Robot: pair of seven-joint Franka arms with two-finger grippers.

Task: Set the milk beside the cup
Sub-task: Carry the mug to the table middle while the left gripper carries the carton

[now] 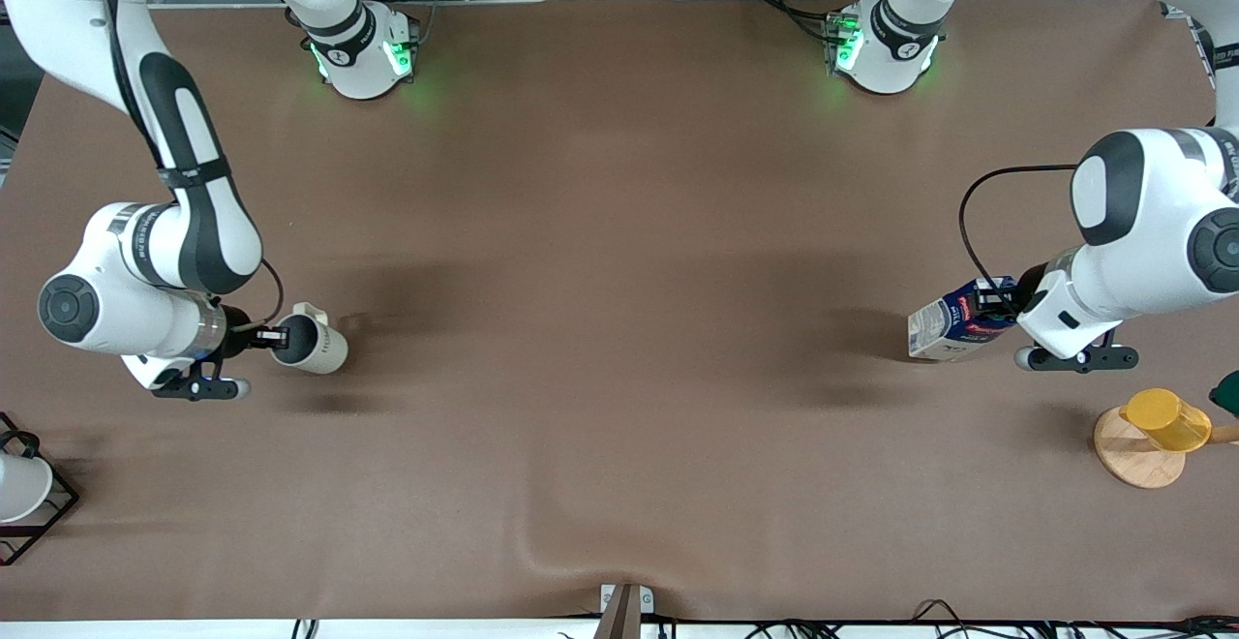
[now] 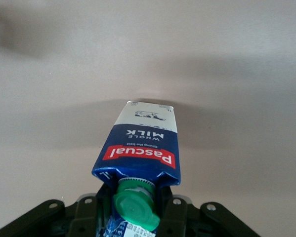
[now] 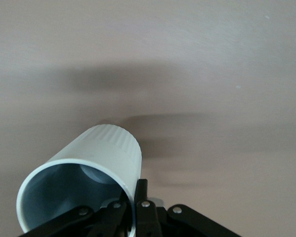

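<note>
Light fell evenly from above and the front view was bright and sharp. Soft, broad shadows lay on the brown worktop [image 1: 619, 232] at the frame's middle, with darker patches near the cup [image 1: 312, 339] and the milk [image 1: 953, 329]. Green lamps glowed at both arm bases along the top. In both wrist views the worktop looked paler and washed out, crossed by blurred shadow bands, and the nearest parts at the lower edge were slightly soft.
</note>
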